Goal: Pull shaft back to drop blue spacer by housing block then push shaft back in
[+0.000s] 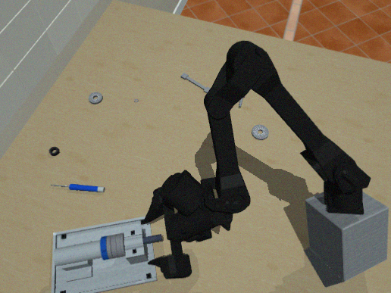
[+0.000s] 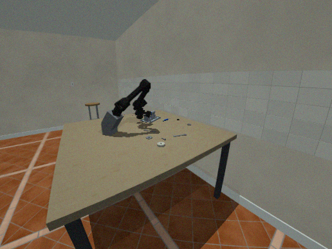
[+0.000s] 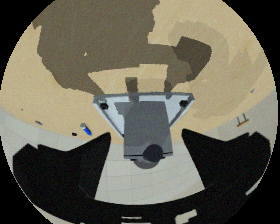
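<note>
A grey base plate point(image 1: 121, 276) point(image 3: 178, 106) lies at the table's near left corner. On it the big light-grey housing point(image 1: 77, 252) holds the shaft. A blue spacer point(image 1: 103, 247) sits right against the housing, with grey spacers point(image 1: 115, 245) beside it. The shaft's dark end point(image 1: 154, 238) point(image 3: 151, 153) sticks out past the small support, over the plate's right edge. My gripper point(image 1: 148, 241) point(image 3: 147, 134) point(image 2: 146, 114) is open wide. Its two fingers stand on either side of the shaft's end without touching it.
A blue screwdriver point(image 1: 85, 188), a black ring point(image 1: 52, 149), a grey washer point(image 1: 95, 95), a toothed washer point(image 1: 260, 132) and a grey bolt point(image 1: 194, 81) lie scattered on the table. The arm's grey pedestal point(image 1: 346, 241) stands at the right.
</note>
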Robot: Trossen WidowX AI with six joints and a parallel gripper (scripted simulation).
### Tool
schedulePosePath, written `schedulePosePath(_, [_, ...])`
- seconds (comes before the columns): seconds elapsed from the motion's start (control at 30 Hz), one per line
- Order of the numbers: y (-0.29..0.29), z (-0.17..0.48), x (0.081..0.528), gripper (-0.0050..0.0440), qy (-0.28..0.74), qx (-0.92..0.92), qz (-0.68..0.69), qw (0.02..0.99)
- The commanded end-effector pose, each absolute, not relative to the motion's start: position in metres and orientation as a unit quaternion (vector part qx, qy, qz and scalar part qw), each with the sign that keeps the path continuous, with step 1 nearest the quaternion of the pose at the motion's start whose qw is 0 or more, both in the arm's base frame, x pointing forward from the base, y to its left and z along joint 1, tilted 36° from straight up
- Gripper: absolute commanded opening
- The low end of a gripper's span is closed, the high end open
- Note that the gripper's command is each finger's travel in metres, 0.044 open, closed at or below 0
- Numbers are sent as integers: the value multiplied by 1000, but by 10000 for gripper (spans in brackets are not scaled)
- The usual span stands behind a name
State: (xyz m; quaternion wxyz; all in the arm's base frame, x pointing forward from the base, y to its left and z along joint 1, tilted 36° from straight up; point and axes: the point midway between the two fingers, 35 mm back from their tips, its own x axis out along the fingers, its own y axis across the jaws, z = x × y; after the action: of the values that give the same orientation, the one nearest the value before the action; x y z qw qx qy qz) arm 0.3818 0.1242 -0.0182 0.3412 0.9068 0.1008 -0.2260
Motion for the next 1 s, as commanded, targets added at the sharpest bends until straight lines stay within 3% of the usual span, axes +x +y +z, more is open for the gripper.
schedulePosePath(0.0, [124, -19, 382, 440, 102, 906, -226, 343])
schedulePosePath(0.1, [124, -19, 382, 440, 102, 906, -226, 343])
schedulePosePath(0.23, [124, -19, 382, 344, 101, 907, -227, 341])
schedulePosePath(0.3, [124, -19, 382, 344, 101, 907, -227, 341])
schedulePosePath(0.6, [124, -19, 382, 128, 101, 907, -227, 341])
schedulePosePath(0.97, [124, -19, 382, 81, 101, 907, -227, 341])
